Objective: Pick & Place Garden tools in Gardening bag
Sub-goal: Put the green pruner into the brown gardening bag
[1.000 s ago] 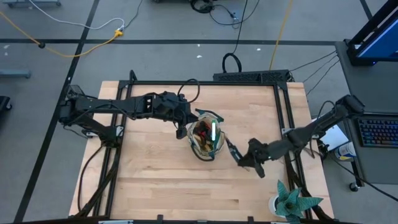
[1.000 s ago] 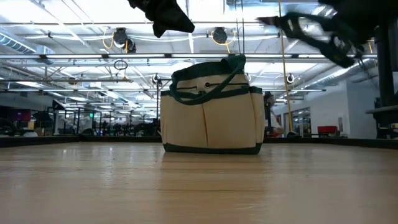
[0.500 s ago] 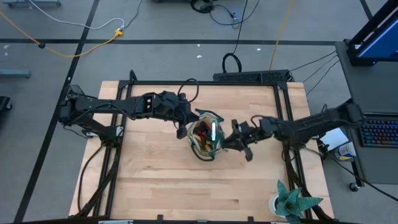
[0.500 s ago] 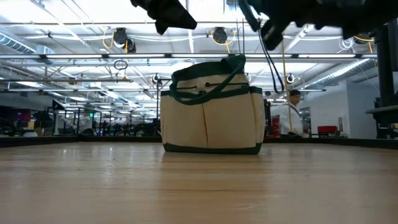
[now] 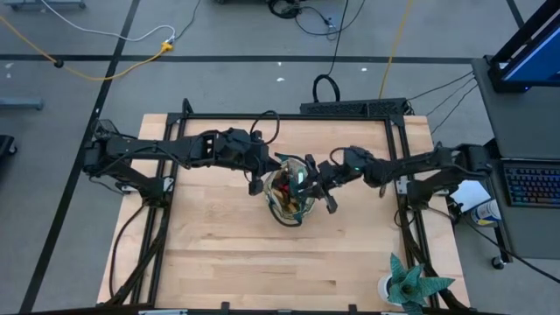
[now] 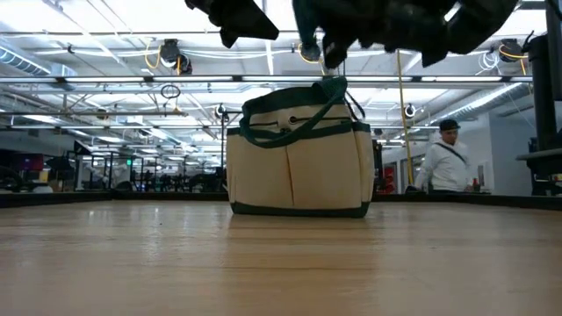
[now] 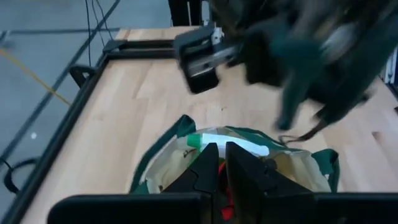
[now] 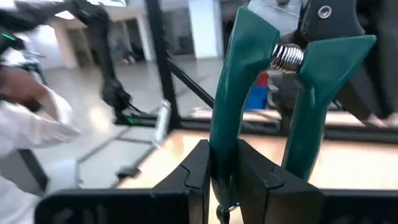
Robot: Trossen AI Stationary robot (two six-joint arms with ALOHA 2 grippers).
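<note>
Two green shear handles [image 8: 261,93], in both wrist views.

Bright even overhead light, glaring ceiling lamps [image 6: 171,54] (low view), motion-blurred arm, soft wrist views

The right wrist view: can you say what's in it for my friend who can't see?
The right hand pinches one green handle of the pruning shears, which stand up in front of the camera with a metal spring between the handles. Behind them is a blurry room with dark frame bars.
</note>
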